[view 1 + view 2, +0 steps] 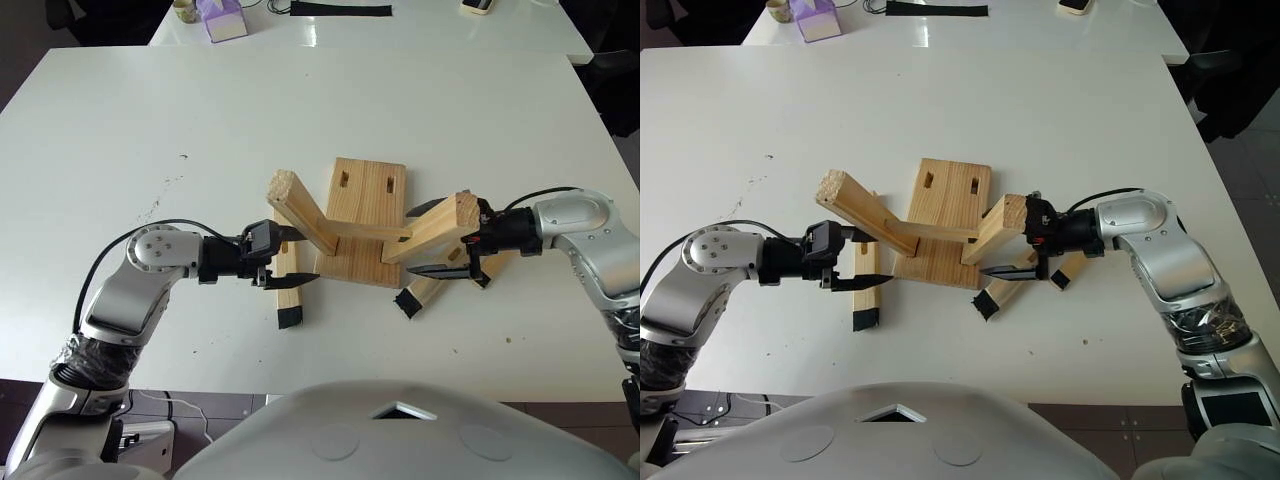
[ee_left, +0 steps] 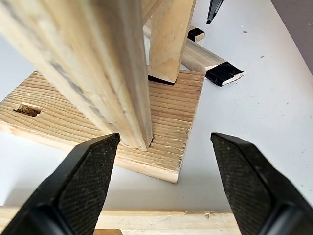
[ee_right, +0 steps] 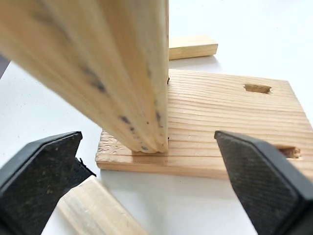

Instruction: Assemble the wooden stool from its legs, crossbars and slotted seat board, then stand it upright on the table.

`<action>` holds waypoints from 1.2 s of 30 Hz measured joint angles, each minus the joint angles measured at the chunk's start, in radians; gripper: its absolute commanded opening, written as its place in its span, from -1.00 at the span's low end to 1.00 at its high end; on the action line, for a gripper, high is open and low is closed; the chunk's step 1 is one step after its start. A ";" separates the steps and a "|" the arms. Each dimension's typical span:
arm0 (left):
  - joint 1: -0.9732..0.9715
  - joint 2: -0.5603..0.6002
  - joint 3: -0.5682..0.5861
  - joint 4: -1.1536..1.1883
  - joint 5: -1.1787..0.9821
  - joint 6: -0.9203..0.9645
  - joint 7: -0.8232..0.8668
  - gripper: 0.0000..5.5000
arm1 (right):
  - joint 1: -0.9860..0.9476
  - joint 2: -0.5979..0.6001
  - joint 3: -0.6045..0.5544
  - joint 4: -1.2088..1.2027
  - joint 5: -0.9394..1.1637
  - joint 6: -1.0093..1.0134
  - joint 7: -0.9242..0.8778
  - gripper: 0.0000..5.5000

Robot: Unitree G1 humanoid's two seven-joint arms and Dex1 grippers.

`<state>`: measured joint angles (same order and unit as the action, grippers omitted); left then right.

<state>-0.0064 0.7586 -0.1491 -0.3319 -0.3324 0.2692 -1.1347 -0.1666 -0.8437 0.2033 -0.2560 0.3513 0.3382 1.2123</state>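
The slotted seat board (image 1: 367, 190) lies flat at the table's middle. Two wooden legs stand on its near part, splayed apart and joined by a crossbar (image 1: 372, 231): the left leg (image 1: 299, 209) and the right leg (image 1: 441, 225). My left gripper (image 1: 294, 258) is open by the left leg's base; that leg (image 2: 93, 63) rises just beyond its fingers (image 2: 80, 188) untouched. My right gripper (image 1: 432, 240) is open around the right leg (image 3: 112, 63), its pads (image 3: 266, 178) apart from the wood.
A loose black-tipped leg (image 1: 288, 298) lies under my left gripper. Two more black-tipped pieces (image 1: 418, 296) (image 1: 482, 272) lie near my right gripper. A purple box (image 1: 222, 18) and a black strip (image 1: 340, 10) sit on the far table.
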 measured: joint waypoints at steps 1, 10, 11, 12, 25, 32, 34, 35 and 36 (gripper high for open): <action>0.000 0.000 0.003 0.000 0.002 0.000 0.002 0.25 | 0.014 -0.006 -0.013 -0.006 0.000 0.004 -0.002 0.82; 0.131 0.019 0.014 -0.027 0.024 -0.029 0.010 0.25 | 0.139 -0.005 -0.039 -0.001 -0.050 -0.005 -0.087 0.82; 0.148 0.020 -0.001 -0.016 0.057 -0.056 0.019 0.25 | 0.161 0.001 -0.031 -0.001 -0.055 -0.012 -0.089 0.82; 0.157 0.020 -0.012 -0.002 0.079 -0.075 0.025 0.25 | 0.179 0.006 -0.020 -0.001 -0.058 -0.015 -0.089 0.82; 0.168 0.019 -0.013 0.169 0.141 -0.307 0.104 0.25 | 0.264 -0.087 -0.094 0.165 -0.081 -0.143 -0.022 0.82; 0.173 0.068 0.025 0.210 0.132 -0.352 0.092 0.25 | 0.286 -0.107 -0.136 0.197 -0.079 -0.184 -0.017 0.82; 0.171 0.097 0.039 0.219 0.126 -0.352 0.072 0.25 | 0.310 -0.108 -0.154 0.175 -0.075 -0.176 -0.021 0.82; 0.167 0.113 0.048 0.226 0.120 -0.350 0.059 0.25 | 0.322 -0.108 -0.167 0.154 -0.072 -0.161 -0.025 0.82; 0.161 0.121 0.052 0.231 0.117 -0.348 0.051 0.25 | 0.332 -0.108 -0.174 0.137 -0.063 -0.148 -0.030 0.82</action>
<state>0.1547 0.8798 -0.0967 -0.1005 -0.2151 -0.0787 -1.0841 0.1652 -0.9517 0.0288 -0.1191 0.2885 0.1899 1.1826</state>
